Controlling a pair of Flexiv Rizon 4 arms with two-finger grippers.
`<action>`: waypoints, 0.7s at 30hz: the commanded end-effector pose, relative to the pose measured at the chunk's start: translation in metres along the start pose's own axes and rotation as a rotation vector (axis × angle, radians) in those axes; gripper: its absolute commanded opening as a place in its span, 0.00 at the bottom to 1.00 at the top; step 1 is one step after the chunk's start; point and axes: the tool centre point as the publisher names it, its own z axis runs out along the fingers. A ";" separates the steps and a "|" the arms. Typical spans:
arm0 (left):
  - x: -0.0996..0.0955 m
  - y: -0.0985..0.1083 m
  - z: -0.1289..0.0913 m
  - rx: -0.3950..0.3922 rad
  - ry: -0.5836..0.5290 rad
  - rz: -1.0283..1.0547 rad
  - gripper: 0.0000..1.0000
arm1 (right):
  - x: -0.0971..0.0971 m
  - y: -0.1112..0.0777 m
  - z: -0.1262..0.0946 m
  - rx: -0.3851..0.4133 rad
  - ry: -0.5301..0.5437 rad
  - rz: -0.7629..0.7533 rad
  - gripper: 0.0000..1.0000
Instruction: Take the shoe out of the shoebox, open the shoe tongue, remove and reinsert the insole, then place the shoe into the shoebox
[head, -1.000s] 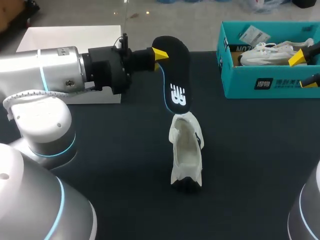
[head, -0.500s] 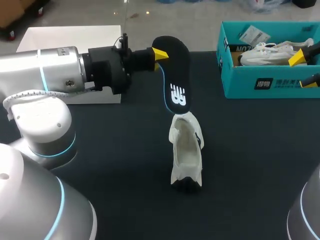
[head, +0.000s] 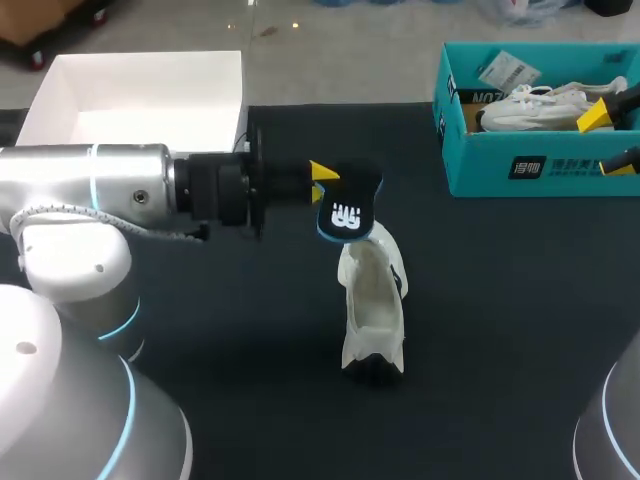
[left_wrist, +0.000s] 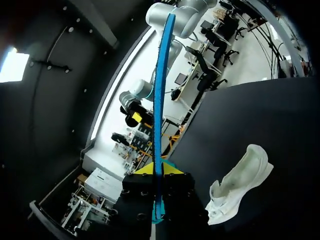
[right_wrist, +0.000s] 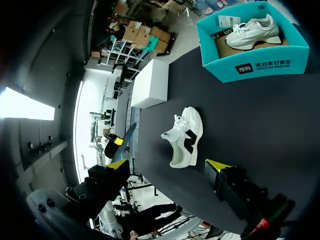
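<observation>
A black insole (head: 349, 207) with a blue edge hangs just over the far end of the white shoe (head: 372, 300), which lies on the dark table. My left gripper (head: 324, 185) is shut on the insole's upper end. In the left wrist view the insole (left_wrist: 161, 100) shows edge-on between the yellow fingertips (left_wrist: 172, 170), with the shoe (left_wrist: 240, 185) beside it on the table. My right gripper (right_wrist: 167, 165) stands open and empty over the table's right side, its tips (head: 598, 115) showing by the teal shoebox (head: 540, 165). Whether insole and shoe touch is unclear.
The teal shoebox (right_wrist: 260, 62) at the back right holds a second white shoe (head: 530, 105) and a paper tag. A white open box (head: 140, 100) stands at the back left, behind my left arm.
My left arm has lowered and drawn nearer, tipping the insole so its lower end now hangs at the shoe. The right gripper and the shoe have stayed put.
</observation>
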 end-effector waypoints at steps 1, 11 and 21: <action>0.007 -0.001 -0.014 0.085 0.137 -0.192 0.00 | 0.000 0.000 0.000 0.000 -0.003 0.001 1.00; 0.010 -0.003 -0.015 0.102 0.148 -0.235 0.00 | 0.000 0.000 0.000 0.000 -0.003 0.001 1.00; 0.010 -0.003 -0.015 0.102 0.148 -0.235 0.00 | 0.000 0.000 0.000 0.000 -0.003 0.001 1.00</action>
